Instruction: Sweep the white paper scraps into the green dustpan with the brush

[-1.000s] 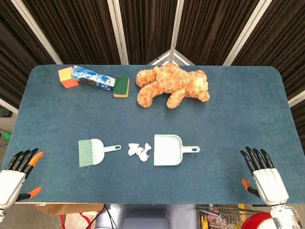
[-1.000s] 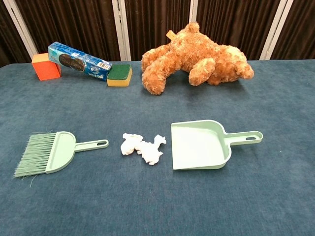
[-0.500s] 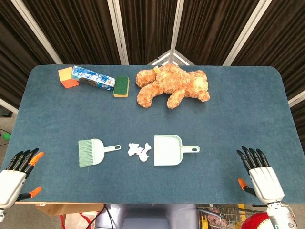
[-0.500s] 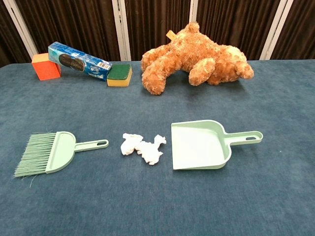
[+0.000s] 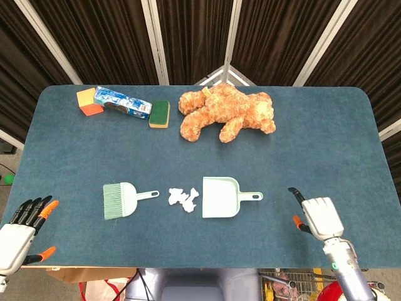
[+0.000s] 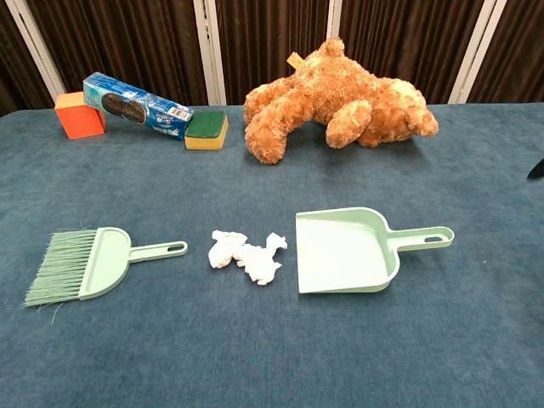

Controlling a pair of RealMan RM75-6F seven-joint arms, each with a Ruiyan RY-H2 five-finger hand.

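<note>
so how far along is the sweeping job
Nothing is swept: the paper scraps lie on the table between brush and dustpan, which holds nothing. Neither hand holds anything; the right hand is nearest the dustpan handle, the left hand at the table edge. Grasping and sweeping remain.

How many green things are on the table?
3. The brush lies left of the paper scraps, the dustpan lies right of them, and a green-topped sponge sits at the back beside the teddy bear. None seems hidden.
</note>
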